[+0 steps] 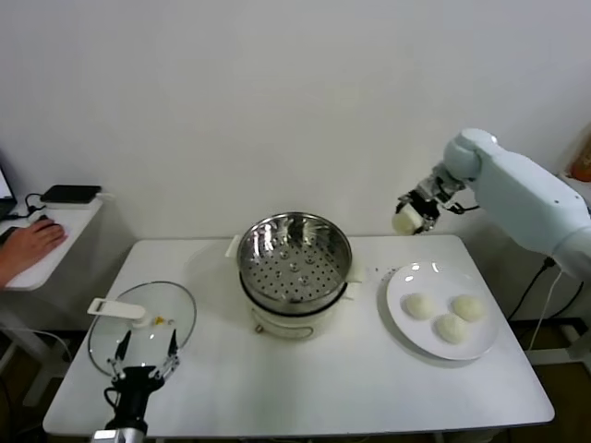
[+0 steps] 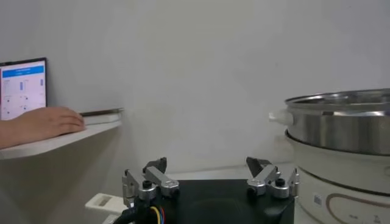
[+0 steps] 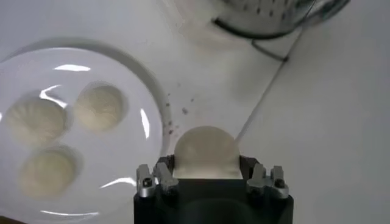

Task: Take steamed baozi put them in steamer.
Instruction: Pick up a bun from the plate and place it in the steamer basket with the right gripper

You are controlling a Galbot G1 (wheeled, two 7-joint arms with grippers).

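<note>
My right gripper (image 1: 407,220) is shut on a cream-white baozi (image 1: 404,221) and holds it in the air, behind the white plate (image 1: 399,300) and to the right of the steamer (image 1: 295,261). In the right wrist view the baozi (image 3: 205,151) sits between the fingers (image 3: 163,175). Three more baozi lie on the plate (image 3: 146,122): one (image 1: 419,305), one (image 1: 468,307) and one (image 1: 451,328). The steamer is a shiny steel pot with a perforated floor, and nothing lies in it. My left gripper (image 1: 145,355) is open and empty at the front left, over the glass lid (image 1: 175,309).
The glass lid with its white handle (image 1: 115,308) lies at the table's front left. A side desk (image 1: 55,231) with a person's hand (image 1: 28,245) is at the far left. A black band (image 3: 268,49) runs around the steamer's base. The wall stands close behind the table.
</note>
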